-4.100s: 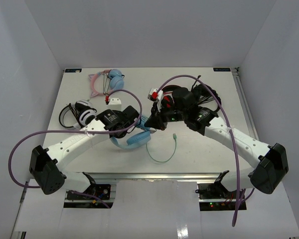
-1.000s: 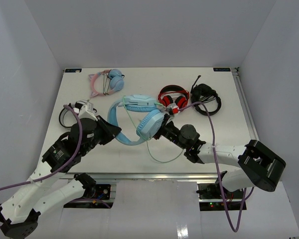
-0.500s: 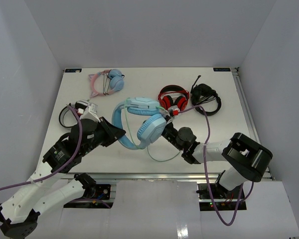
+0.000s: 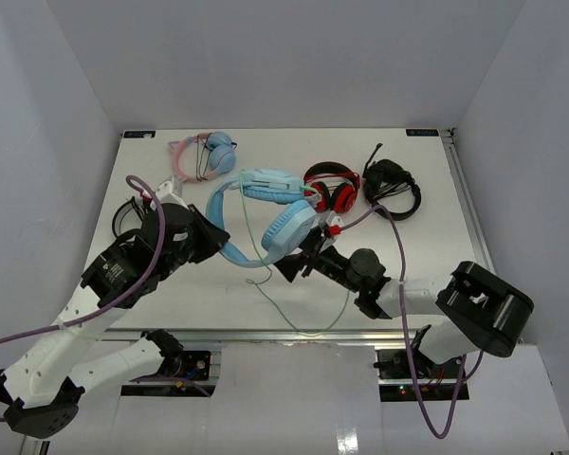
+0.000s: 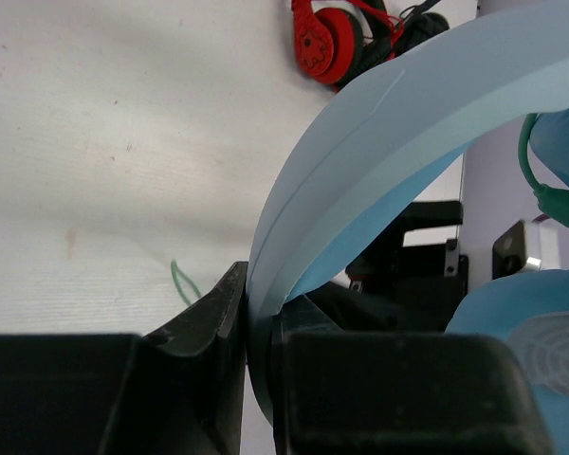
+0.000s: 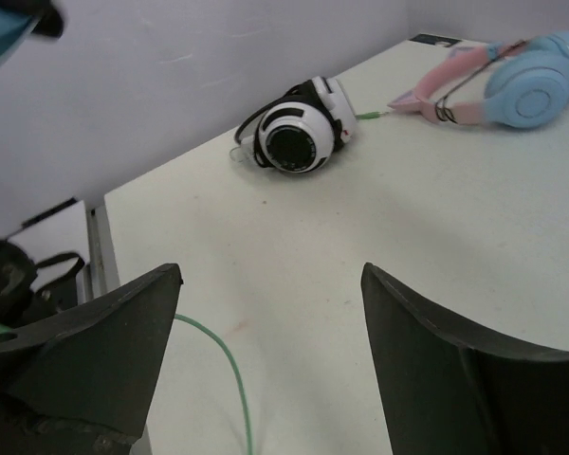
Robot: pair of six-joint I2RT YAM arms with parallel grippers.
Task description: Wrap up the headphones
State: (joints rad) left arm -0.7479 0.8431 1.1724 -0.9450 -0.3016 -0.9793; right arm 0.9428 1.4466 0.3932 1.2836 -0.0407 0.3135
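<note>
The light-blue headphones hang raised over mid-table, headband clamped between the left gripper's fingers at their 8 o'clock. The right gripper, fingers spread wide and empty, sits at the lower cup's 5 o'clock, over the trailing pale-green cable.

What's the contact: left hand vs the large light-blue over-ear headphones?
Touching. Left wrist view: the left hand is shut on the large light-blue over-ear headphones, headband pinched between its black fingers, no gap.
</note>
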